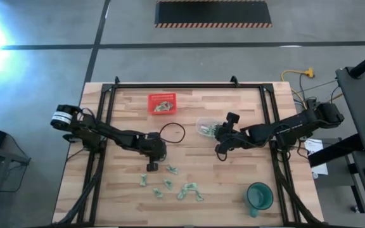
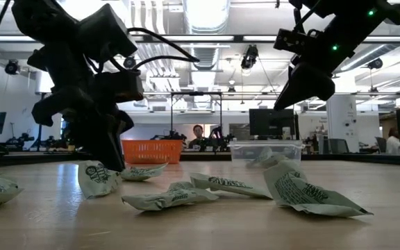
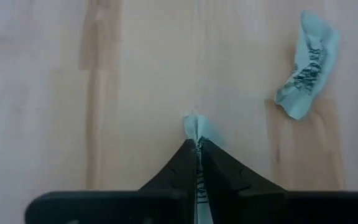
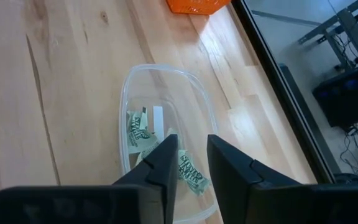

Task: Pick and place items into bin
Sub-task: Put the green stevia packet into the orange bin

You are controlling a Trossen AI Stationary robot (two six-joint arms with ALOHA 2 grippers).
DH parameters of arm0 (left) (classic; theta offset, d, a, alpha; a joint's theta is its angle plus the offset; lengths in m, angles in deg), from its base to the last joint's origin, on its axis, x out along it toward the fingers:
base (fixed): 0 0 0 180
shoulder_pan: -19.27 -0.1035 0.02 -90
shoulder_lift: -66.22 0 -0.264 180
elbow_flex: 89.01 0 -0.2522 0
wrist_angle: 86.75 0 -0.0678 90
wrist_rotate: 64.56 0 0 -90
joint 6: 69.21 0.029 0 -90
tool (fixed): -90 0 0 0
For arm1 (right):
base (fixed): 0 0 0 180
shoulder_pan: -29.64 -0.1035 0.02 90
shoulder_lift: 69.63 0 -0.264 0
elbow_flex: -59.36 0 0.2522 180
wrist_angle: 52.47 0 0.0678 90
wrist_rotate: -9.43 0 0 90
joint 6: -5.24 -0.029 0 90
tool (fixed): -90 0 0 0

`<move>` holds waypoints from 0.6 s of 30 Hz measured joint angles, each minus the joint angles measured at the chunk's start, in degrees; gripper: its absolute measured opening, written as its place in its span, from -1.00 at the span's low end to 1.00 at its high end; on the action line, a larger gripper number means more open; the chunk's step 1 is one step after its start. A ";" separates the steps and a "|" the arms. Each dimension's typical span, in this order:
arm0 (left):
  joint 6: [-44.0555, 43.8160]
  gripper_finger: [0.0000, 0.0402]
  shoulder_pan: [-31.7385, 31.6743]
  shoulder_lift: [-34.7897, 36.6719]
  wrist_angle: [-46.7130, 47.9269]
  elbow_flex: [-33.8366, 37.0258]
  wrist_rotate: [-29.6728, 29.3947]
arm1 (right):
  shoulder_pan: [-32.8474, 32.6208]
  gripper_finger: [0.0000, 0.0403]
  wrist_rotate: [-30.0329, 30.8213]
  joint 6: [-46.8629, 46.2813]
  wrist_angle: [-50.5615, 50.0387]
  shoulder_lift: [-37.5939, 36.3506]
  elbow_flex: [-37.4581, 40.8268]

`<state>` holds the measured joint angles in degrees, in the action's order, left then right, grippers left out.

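High view: green cup [image 1: 258,196] near packets [image 1: 189,190].

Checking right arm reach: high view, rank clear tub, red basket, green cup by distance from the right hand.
From the right hand:
1. Clear tub, just beyond it, mid-table.
2. Red basket, far edge, toward the left arm.
3. Green cup, near right corner; close to the basket's distance, ranking tentative.

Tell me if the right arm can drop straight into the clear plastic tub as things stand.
Probably yes: the right gripper hangs nearly closed right above the clear plastic tub, which has no lid and holds only a few pale green wrapped pieces.
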<state>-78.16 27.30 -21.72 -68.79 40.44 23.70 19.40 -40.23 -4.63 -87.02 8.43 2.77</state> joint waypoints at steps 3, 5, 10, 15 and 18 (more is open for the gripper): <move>2.11 -0.99 -0.04 0.81 0.22 -0.48 -2.45 | 0.00 -0.64 0.02 0.00 0.02 0.00 0.00; 3.85 -0.99 -0.04 1.92 -0.09 -1.04 -5.14 | 0.00 -0.64 0.02 0.00 0.04 0.00 0.00; 9.21 -0.99 -0.15 5.99 -0.09 -1.96 -15.81 | 0.00 -0.62 0.04 0.00 0.19 0.00 0.00; 14.20 -0.99 -1.62 11.13 -0.25 -1.95 -30.07 | 0.00 -0.63 0.04 -0.02 0.35 0.00 0.00; 17.99 -0.99 -3.56 14.01 -0.14 -1.90 -36.13 | 0.00 -0.65 0.04 -0.02 0.39 0.00 0.00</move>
<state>-60.17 23.74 -7.71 -68.94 38.54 -12.44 19.40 -40.19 -4.65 -86.63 8.43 2.77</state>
